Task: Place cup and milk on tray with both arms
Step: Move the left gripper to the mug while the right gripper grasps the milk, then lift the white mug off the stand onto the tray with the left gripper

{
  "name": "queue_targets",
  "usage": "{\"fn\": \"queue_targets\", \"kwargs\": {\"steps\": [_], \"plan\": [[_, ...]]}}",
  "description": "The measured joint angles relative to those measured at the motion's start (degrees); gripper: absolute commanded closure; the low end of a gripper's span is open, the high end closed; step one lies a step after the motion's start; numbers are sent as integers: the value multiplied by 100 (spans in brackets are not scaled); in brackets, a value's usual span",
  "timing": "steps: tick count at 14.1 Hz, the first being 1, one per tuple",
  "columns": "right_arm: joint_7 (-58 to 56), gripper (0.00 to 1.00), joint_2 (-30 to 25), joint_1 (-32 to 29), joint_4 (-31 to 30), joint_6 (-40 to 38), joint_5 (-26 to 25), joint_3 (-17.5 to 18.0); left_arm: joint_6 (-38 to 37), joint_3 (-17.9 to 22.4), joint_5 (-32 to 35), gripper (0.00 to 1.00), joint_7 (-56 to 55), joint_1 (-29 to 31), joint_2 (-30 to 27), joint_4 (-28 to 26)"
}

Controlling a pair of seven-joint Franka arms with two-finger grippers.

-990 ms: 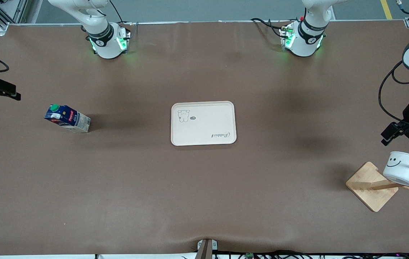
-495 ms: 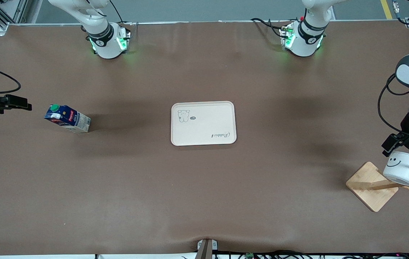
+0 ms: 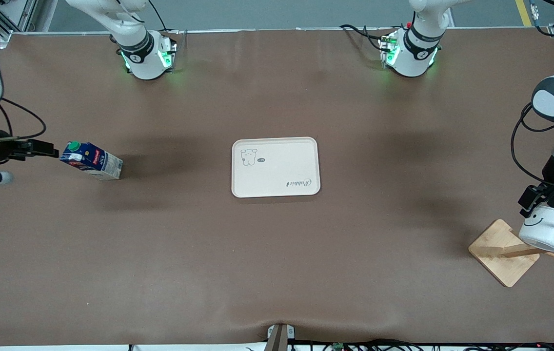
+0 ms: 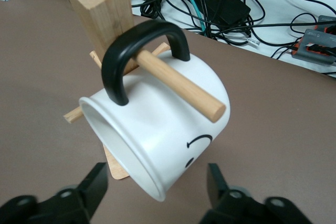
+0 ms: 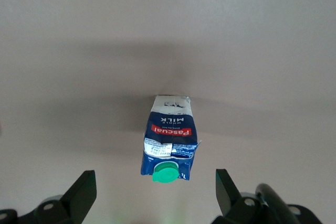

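1. The left claw is spread open around the cup, which hangs by its handle on a wooden rack peg.
2. The right claw is open beside the upright milk.
3. The tray sits mid-counter.

The white smiley-faced mug hangs by its black handle on a wooden peg of the wooden rack, lying between the spread jaws of the left gripper with open gaps on both sides. The peg and upright post block the way past the jaws. The dark-blue milk carton stands ahead of the wide-open right gripper, bare brown tabletop all around.
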Motion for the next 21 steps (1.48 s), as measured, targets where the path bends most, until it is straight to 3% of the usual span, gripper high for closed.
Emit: {"fn": "queue_targets", "kwargs": {"steps": [1, 3, 6, 9, 13, 21], "plan": [[24, 0, -80, -30, -238, 87, 3, -3, 0, -2, 0, 78, 28, -8, 1, -1], [166, 0, -205, -117, -586, 221, 77, -8, 0, -54, 0, 83, 61, -14, 3, -4], [598, 0, -423, -140, -1152, 648, 150, 6, 18, -234, 0, 100, 69, -24, 2, -2], [719, 0, -599, -141, -1843, 1410, 152, 11, 49, -394, 0, 100, 73, -33, -6, 7], [858, 0, -615, -141, -2196, 1794, 157, 10, 13, -599, 1, 100, 75, -9, -73, 22], [908, 0, -617, -173, -2485, 2250, 160, 0, -2391, -1853, 2, 100, -648, -40, -978, 74]]}}
